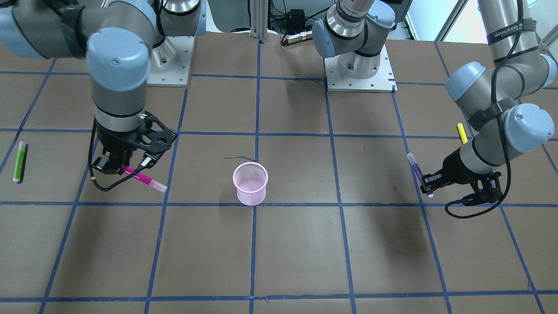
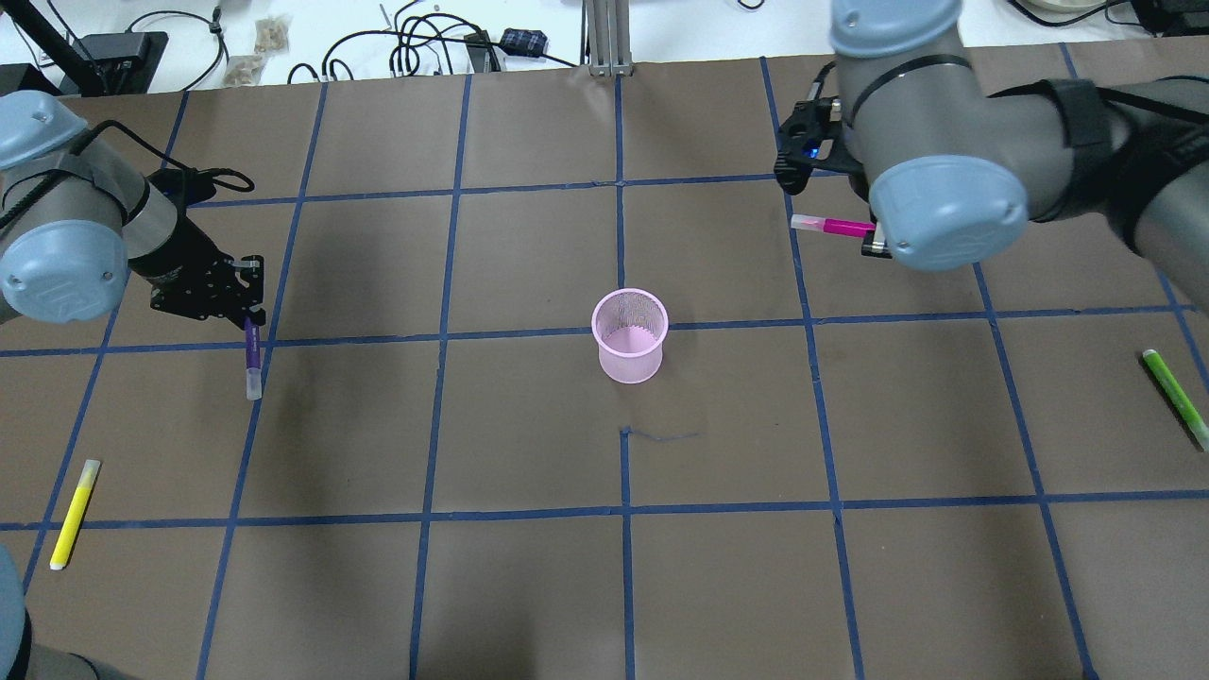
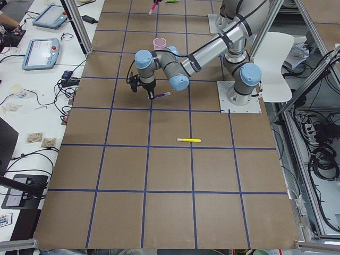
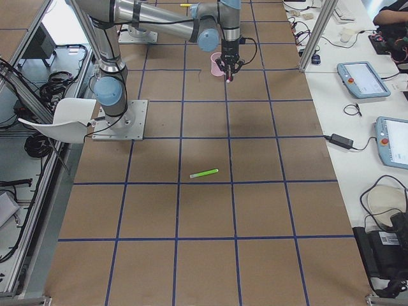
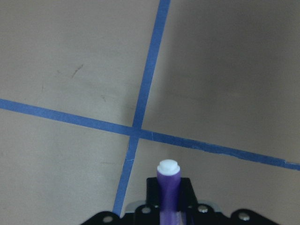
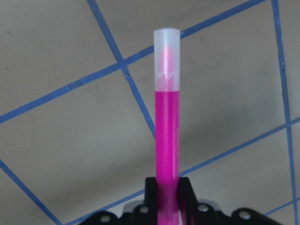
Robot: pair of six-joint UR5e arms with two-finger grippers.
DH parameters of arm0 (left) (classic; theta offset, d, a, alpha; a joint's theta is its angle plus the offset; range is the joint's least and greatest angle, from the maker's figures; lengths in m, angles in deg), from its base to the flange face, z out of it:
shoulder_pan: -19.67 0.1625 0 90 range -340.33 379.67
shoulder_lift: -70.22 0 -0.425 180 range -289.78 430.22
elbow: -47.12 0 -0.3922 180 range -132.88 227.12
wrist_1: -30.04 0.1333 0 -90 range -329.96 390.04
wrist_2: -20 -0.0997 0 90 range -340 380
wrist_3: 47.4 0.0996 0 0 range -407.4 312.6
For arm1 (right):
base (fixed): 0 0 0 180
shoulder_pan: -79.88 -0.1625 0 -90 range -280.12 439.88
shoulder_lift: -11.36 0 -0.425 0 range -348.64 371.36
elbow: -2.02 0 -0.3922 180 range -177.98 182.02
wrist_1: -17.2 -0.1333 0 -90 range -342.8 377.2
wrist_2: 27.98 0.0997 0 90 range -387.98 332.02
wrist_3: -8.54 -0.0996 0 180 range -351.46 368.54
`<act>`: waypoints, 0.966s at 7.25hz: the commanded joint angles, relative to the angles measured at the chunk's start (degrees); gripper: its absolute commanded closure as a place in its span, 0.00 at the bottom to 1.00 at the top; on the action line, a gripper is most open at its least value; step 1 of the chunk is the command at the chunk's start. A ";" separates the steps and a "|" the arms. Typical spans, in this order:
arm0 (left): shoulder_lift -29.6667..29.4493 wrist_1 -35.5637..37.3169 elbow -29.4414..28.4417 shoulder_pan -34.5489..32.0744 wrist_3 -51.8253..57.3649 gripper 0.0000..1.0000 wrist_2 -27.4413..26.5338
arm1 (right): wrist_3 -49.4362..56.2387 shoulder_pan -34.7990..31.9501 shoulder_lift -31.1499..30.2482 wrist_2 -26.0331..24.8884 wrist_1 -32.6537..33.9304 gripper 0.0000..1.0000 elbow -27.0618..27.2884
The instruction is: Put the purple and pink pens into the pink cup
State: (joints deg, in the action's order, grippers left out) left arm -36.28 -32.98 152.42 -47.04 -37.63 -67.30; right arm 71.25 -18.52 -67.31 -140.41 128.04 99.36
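The pink mesh cup (image 2: 630,335) stands upright near the table's middle; it also shows in the front view (image 1: 250,183). My left gripper (image 2: 247,307) is shut on the purple pen (image 2: 251,364), well to the cup's left; the pen's capped end sticks out of the jaws toward the robot. It also shows in the left wrist view (image 5: 168,190). My right gripper (image 2: 871,238) is shut on the pink pen (image 2: 829,226), behind and right of the cup. The pen lies level, with its clear cap pointing toward the cup's side. It also shows in the right wrist view (image 6: 167,126).
A yellow pen (image 2: 74,513) lies on the table at the near left. A green pen (image 2: 1174,397) lies at the far right edge. Blue tape lines grid the brown table top. Cables and small items lie beyond the far edge.
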 commanded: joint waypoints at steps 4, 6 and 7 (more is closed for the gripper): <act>-0.29 0.45 0.08 -0.09 0.16 1.00 0.11 | -9.24 -20.48 10.78 -9.81 -7.74 1.00 -7.16; -0.29 0.53 0.16 -0.26 0.25 1.00 -0.06 | -12.61 -23.06 12.40 -11.15 -8.96 1.00 -7.16; -0.29 0.62 0.08 -0.18 0.25 1.00 -0.06 | -12.70 -24.02 12.40 -11.15 -11.06 1.00 -7.08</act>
State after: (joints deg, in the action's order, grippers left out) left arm -36.57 -32.46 152.56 -47.19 -37.41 -67.23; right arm 59.24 -41.20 -55.23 -151.27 119.04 92.27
